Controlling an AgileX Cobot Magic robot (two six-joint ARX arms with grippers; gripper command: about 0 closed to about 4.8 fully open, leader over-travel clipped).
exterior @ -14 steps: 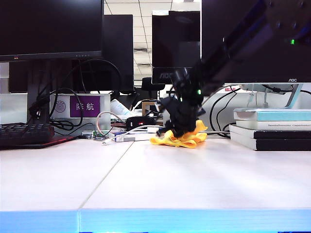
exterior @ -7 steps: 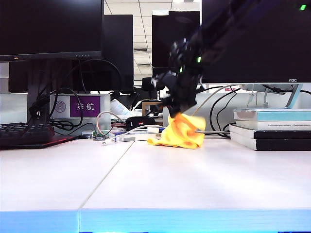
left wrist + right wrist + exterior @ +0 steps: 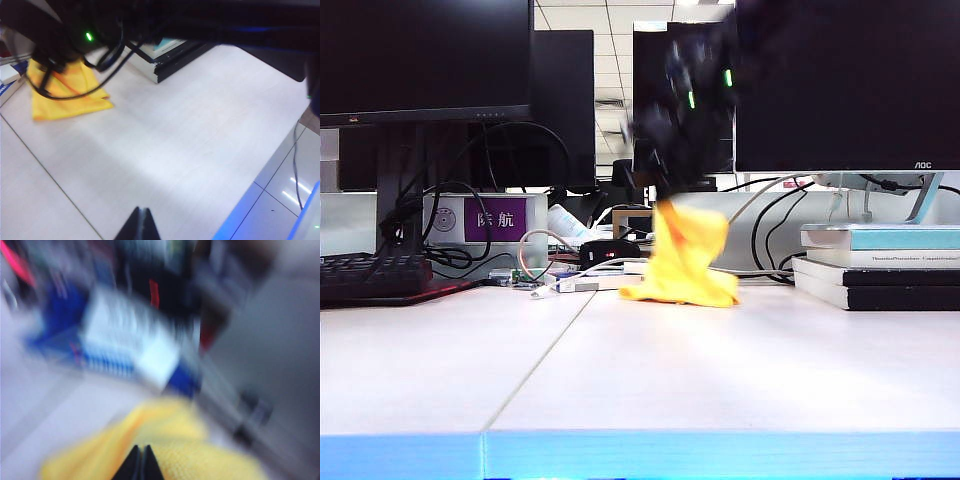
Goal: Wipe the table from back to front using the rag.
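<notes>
The yellow rag (image 3: 688,260) is pulled up into a tall peak at the back of the white table (image 3: 720,370), and its lower folds still rest on the surface. My right gripper (image 3: 665,198) is above it, blurred, shut on the rag's top. In the right wrist view the fingertips (image 3: 141,450) are pressed together against the yellow rag (image 3: 200,460). The left wrist view shows the rag (image 3: 65,102) under the right arm. My left gripper (image 3: 141,214) is shut and holds nothing, hovering over the table (image 3: 175,145) near its front edge.
A stack of books (image 3: 875,265) lies at the right back, close to the rag. A keyboard (image 3: 370,275) sits at the left back. Monitors, cables and a box with a purple label (image 3: 485,220) line the back edge. A seam (image 3: 535,365) runs across the table.
My right gripper has risen from the table. The rag went from a low heap to a tall peak, with its bottom still on the surface. The left arm has not moved.
</notes>
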